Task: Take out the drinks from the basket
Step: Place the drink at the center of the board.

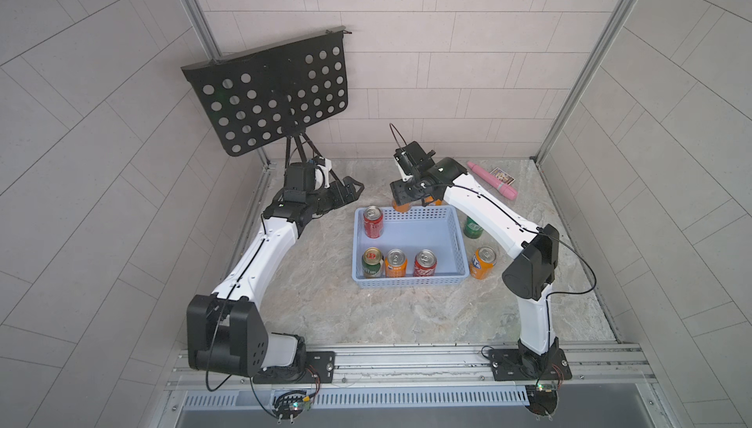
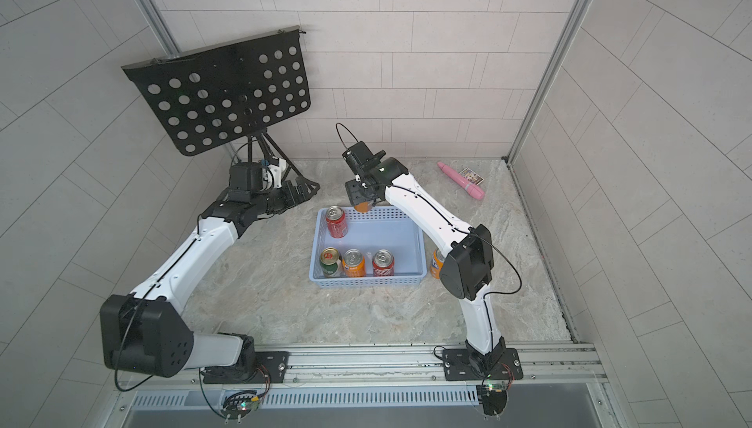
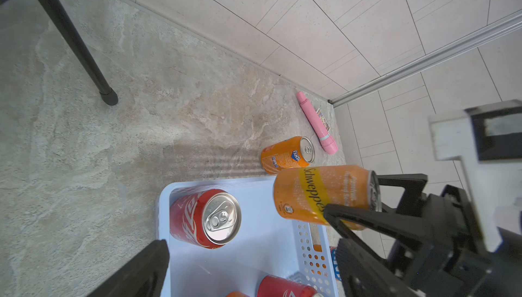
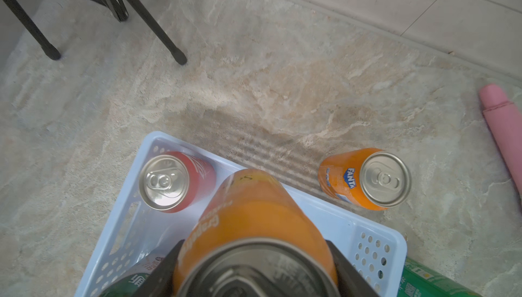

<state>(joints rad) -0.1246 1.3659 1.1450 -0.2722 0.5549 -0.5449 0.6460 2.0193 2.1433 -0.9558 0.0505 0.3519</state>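
Tabletop (image 1: 366, 316) | right gripper (image 1: 403, 201) pinches orange can (image 3: 350, 196) above basket (image 1: 411, 282) rim | left gripper (image 1: 347, 193) spread | Schweppes label (image 3: 314, 194): left wrist only

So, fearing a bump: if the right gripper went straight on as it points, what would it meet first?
Likely the basket, its far rim, below the orange can the right gripper holds; depth unclear, maybe the table beyond.

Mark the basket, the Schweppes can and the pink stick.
basket (image 1: 411, 281): in a top view, front lattice wall.
Schweppes can (image 3: 305, 194): left wrist view, side label.
pink stick (image 1: 492, 180): in a top view, mid-body.
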